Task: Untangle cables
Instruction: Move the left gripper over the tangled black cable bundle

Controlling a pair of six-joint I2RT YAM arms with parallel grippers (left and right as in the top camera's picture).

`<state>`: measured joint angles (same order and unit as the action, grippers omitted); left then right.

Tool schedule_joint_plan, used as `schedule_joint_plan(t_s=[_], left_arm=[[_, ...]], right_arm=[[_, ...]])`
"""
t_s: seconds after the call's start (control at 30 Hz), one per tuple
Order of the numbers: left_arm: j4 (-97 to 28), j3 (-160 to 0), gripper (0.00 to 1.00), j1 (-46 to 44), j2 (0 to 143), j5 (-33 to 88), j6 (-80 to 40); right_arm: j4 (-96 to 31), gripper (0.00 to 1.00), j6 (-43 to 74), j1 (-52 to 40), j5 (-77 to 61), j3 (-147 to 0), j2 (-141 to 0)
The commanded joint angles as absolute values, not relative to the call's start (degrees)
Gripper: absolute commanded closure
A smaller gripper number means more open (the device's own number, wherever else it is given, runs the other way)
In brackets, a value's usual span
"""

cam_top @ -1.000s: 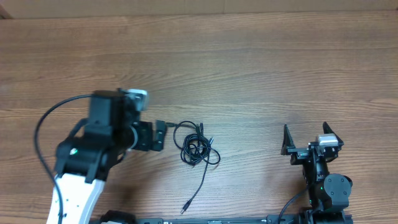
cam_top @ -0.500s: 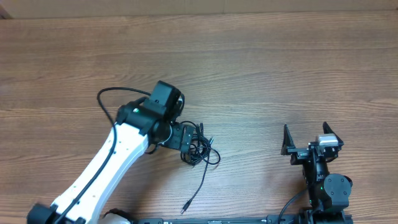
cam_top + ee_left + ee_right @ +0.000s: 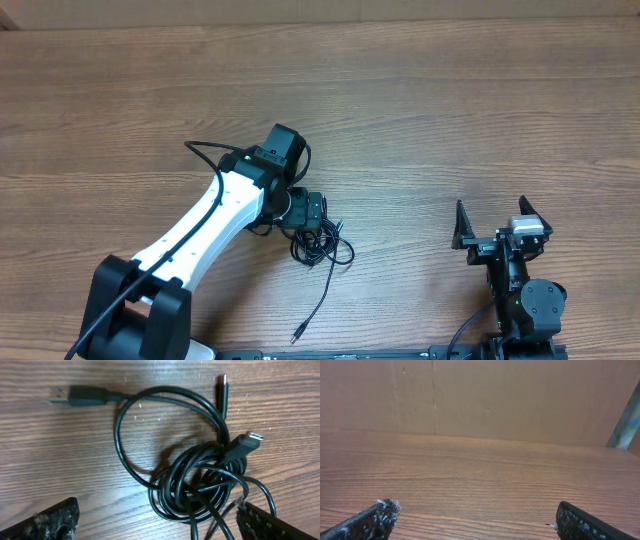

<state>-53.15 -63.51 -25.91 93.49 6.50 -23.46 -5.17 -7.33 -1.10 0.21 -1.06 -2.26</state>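
While my left claw point(image 3: 320, 215) hangs spread wide over the tangled cables point(image 3: 322, 248), I note my right claw point(image 3: 492, 220) equally released, well apart.

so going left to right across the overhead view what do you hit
left arm → cables → right claw
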Motion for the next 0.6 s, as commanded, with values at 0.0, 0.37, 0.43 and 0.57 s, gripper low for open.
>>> schedule_joint_plan(t_s=[0.0,0.37,0.43,0.57], left_arm=[[-53.3,-64.7,0.00,-26.8,96.2,8.8,-24.9],[-51.8,-64.6,0.30,-27.8,100.3,4.4,-25.6],[-51.2,-64.6,0.31,-27.8,101.1,4.4,-25.6],[-49.6,-64.6,0.32,-27.8,103.3,4.5,-25.7]], right_arm=[[-4.8,0.00,-7.4,-0.9,-0.1,-0.5,-2.4],[-4.8,0.00,-7.4,-0.9,-0.1,-0.5,-2.4],[-4.8,0.00,-7.4,-0.9,-0.1,-0.5,-2.4],[-4.8,0.00,-7.4,-0.9,-0.1,-0.5,-2.4]])
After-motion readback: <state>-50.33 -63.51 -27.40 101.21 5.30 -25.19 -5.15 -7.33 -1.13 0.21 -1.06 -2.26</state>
